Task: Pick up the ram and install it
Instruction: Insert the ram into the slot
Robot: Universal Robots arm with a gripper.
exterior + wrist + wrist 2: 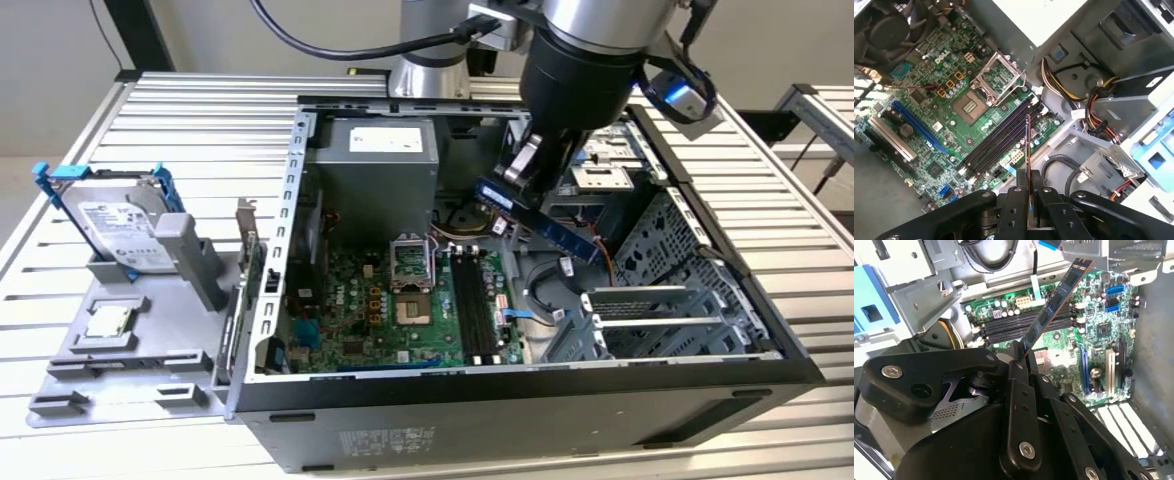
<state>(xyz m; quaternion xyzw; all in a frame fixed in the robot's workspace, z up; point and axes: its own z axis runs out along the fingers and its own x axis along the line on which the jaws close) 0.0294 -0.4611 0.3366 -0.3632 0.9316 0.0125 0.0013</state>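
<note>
My gripper [523, 180] is shut on one end of the ram [547, 222], a long narrow blue-green stick. It hangs tilted in the air over the open computer case, a little toward the exterior view's right of the memory slots [470, 300]. In the second wrist view the ram [1056, 302] rises slanted from my gripper [1021, 354] across the black slots [1019, 327]. In the first wrist view I see the ram [1028, 152] edge-on, held in my gripper [1030, 192], with the slots [999, 137] below it. All the slots look bare.
The green motherboard [340, 320] carries an open processor socket [411, 300]. The case wall [287, 230] and a drive cage [667, 310] flank it. Outside, on a grey tray [160, 340], stand a hard drive in a blue bracket [114, 225] and a square processor chip [107, 320].
</note>
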